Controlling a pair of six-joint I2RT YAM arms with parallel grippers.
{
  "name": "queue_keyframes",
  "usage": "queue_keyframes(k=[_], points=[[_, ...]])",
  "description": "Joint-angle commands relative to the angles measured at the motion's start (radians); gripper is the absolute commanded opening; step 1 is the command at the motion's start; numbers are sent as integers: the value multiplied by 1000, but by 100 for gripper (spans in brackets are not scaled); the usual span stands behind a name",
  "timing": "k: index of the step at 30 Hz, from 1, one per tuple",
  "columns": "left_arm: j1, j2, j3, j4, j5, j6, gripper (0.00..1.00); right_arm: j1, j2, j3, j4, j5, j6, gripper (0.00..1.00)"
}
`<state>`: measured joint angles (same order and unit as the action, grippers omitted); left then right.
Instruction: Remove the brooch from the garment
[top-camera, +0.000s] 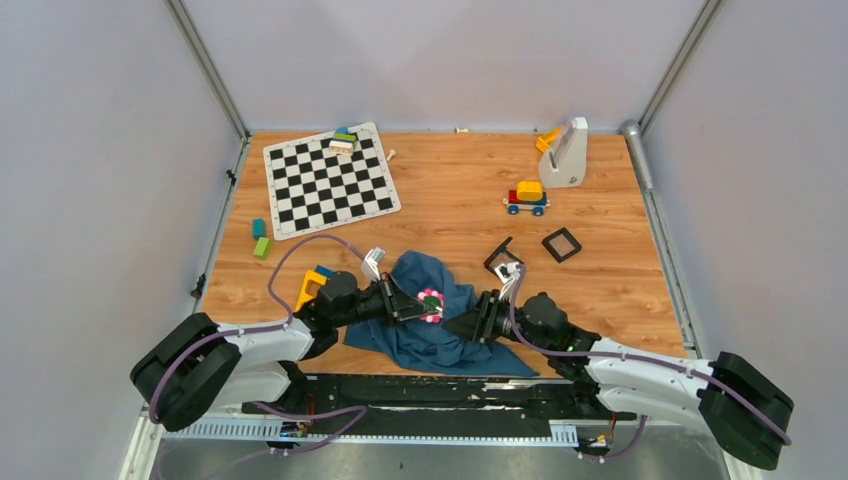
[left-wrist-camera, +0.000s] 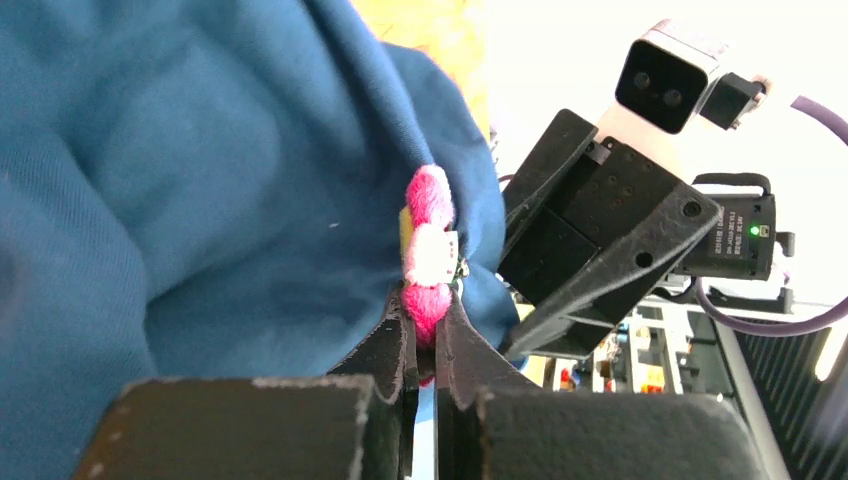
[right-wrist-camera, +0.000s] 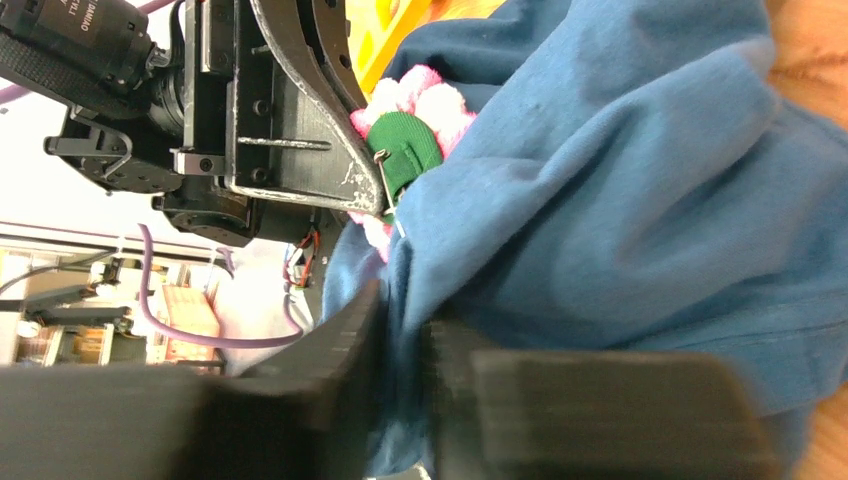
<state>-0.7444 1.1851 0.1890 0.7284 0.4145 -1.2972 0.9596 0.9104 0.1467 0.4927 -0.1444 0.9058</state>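
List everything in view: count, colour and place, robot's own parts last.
garment: one, teal-blue, crumpled, near centre.
brooch: one, pink and white, on the garment.
chessboard: one, black and white, far left.
stacked blocks: count unclear, green, blue, pale, on the chessboard's far edge.
loose blocks: two, teal and green, left of the chessboard.
toy car: one, yellow, blue, red, right of centre.
square frames: two, black, right of the garment.
white stand: one, with orange piece, far right.
yellow piece: one, beside the left arm.
left gripper: one, black, shut on the brooch.
right gripper: one, black, opening at the garment.
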Motion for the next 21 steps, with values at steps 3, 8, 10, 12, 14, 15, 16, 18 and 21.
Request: queue_keyframes(k=[3,8,10,12,14,15,16,18,21], points=[[93,40,119,112,257,143,0,4,-269,79,-224,89,-30,62],[103,126,238,127,484,221,0,-29,-465,154,-419,104,-103,83],[102,144,262,160,547,212,0,-71,-459,228,-526,66,-154,88],[102,141,283,158,587,219,0,-128,-400,318,-634,11,-200,88],[102,122,311,90,611,260,0,-202,-348,378,-681,-90,-259,86],[102,102,324,-5,616,315,0,-239,-328,396,-686,-148,-282,85],[101,91,354,-59,621,347,0,-280,-311,411,-686,-207,-304,84],[101,53,408,-271,612,476,0,-347,-285,430,-678,-330,-354,84],[102,-1,477,-529,592,636,0,-409,-249,444,-645,-479,-410,82]])
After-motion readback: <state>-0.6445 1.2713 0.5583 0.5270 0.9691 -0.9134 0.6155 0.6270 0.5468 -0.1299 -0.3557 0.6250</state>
